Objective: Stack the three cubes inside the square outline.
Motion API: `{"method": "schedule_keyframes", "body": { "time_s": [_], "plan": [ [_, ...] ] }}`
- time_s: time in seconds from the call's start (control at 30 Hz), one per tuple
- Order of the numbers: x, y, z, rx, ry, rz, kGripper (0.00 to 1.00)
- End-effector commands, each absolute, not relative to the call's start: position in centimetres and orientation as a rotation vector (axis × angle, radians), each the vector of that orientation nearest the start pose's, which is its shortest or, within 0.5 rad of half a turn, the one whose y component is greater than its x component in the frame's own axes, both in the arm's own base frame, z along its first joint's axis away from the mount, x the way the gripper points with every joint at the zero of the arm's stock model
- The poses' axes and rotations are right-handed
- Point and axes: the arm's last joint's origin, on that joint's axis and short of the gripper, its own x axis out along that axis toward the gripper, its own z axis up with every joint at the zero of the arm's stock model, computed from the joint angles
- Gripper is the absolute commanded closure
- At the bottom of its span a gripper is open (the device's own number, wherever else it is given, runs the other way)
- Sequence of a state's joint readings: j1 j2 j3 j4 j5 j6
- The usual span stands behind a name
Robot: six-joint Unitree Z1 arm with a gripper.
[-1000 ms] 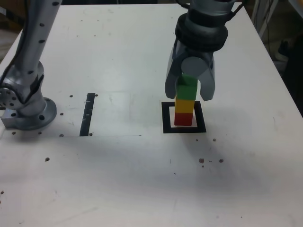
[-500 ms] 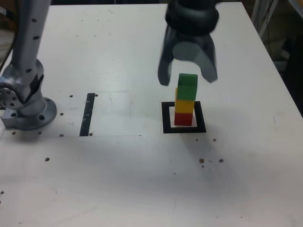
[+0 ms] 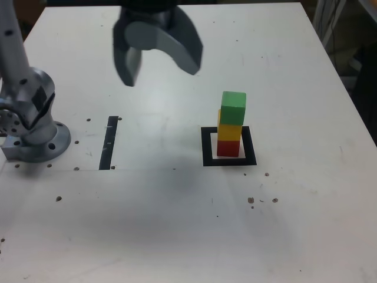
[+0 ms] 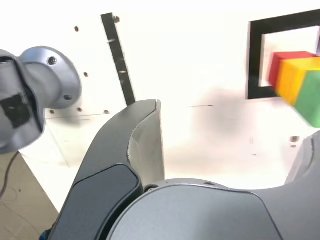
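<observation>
Where the table spreads widest: I see a broad white tabletop that gives the stack flat, steady support.
Arm base: a round metal base near the exterior view's left edge, leaving my Z1 arm room to reach across, I judge.
Gripper: its 2 curved fingers are spread wide with nothing between them. They hang above the table, well apart from the cubes, so I judge a bump unlikely here.
Square outline: black tape around a white centre, marking where the tower belongs.
Stack: 3 cubes high, free-standing inside the outline; to my eye the task is done, and backing clear is all I need.
Red cube: at the bottom, on the white centre, bearing the other 2.
Yellow cube: in the middle, bridging red and green.
Green cube: on top, slightly offset towards the exterior view's right, yet I judge it well enough supported.
Exterior view only: all 4 sides of the frame, and a yellow sliver past green's left side.
Wrist view only: floor beyond the table edge, a thin cable there, and a close look at 1 finger's pale inner face; the picture's edge crops the outline.
</observation>
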State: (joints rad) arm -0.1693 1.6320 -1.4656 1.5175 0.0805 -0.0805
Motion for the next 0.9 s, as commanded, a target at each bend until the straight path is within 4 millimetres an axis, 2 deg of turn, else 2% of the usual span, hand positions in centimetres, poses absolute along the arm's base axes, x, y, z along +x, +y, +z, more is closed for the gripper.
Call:
{"method": "schedule_keyframes", "body": {
  "time_s": [0.0, 0.37, 0.5, 0.87],
  "plan": [
    [21.3, -3.2, 34.3, 0.154, 1.690, 0.009, 0.01],
    [18.0, -1.3, 27.2, 0.126, 1.819, 0.055, 0.01],
    [17.0, -0.5, 25.1, 0.099, 1.846, 0.049, 0.01],
    [15.1, 0.2, 24.0, 0.076, 1.884, -0.001, 0.01]
  ]
}}
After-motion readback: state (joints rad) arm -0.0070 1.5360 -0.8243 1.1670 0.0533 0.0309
